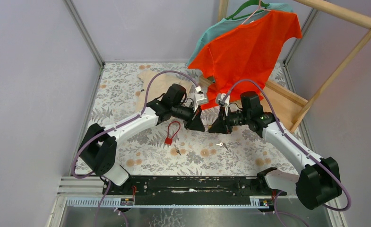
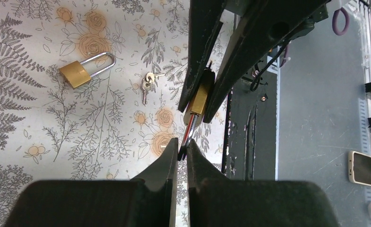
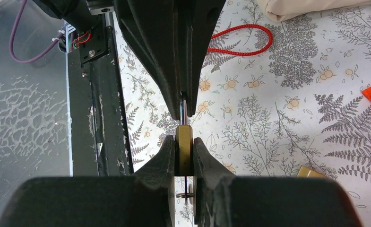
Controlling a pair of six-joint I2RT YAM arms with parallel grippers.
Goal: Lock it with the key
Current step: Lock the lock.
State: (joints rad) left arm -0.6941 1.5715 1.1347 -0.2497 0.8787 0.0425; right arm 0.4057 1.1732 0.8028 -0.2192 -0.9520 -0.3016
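While your right gripper (image 3: 184, 141) is clamping the brass padlock (image 3: 184, 153) in mid-air (image 1: 141, 158), your left gripper (image 2: 182, 147) is pinching its shackle (image 3: 185, 119).

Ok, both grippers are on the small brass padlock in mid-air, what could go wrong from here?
The left gripper pinches only a thin metal part with its very tips, so it could slip off. The small brass padlock is held above the table by the right gripper, so a loosened grip would likely drop it.

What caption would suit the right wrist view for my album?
Right gripper clamps a brass padlock body while the left gripper pinches its silver shackle.
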